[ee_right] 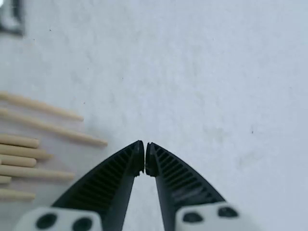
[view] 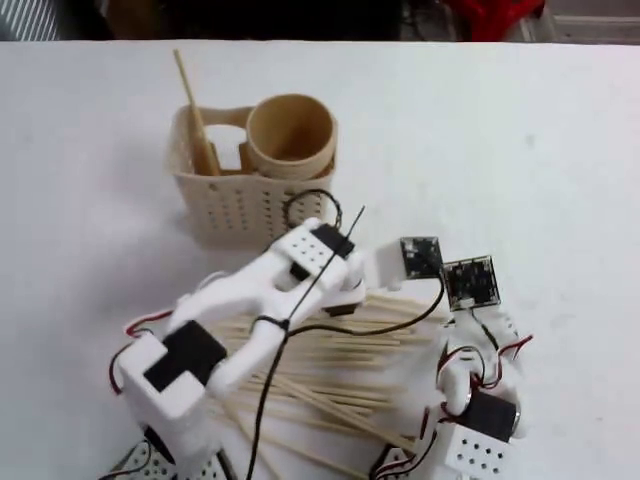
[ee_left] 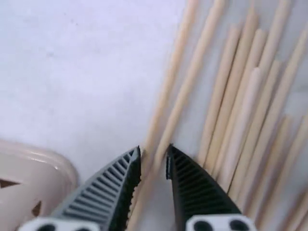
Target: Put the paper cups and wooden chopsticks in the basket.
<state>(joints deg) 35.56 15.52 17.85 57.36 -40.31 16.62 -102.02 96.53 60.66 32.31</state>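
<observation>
Chopsticks lay in a loose, crossing heap on the white table, in front of the basket and near it. They overlapped too much for an exact count from above. My left wrist view showed some nine or ten of them lying side by side.

One more, the standing chopstick, leaned upright in the left part of the basket, its top well above the rim. A shorter stick may have stood against it, but I could not tell. I counted two paper cups, one nested in the other, mouth up in the right part of the basket, the top rim higher than the basket's wall. There was one basket, pale and perforated.

My left arm stretched across the heap toward the basket's front wall. My left gripper was low over the end of the heap nearest the basket. Its jaws were a little apart, astride one or two chopsticks that ran through the gap. A corner of the basket sat close beside it.

My right gripper had its jaws together, tips touching, above bare table just beside the ends of the heap. I could see about seven chopstick ends there.

Two small circuit boards showed to the right of the heap, side by side. Any print on them was too small to read.
</observation>
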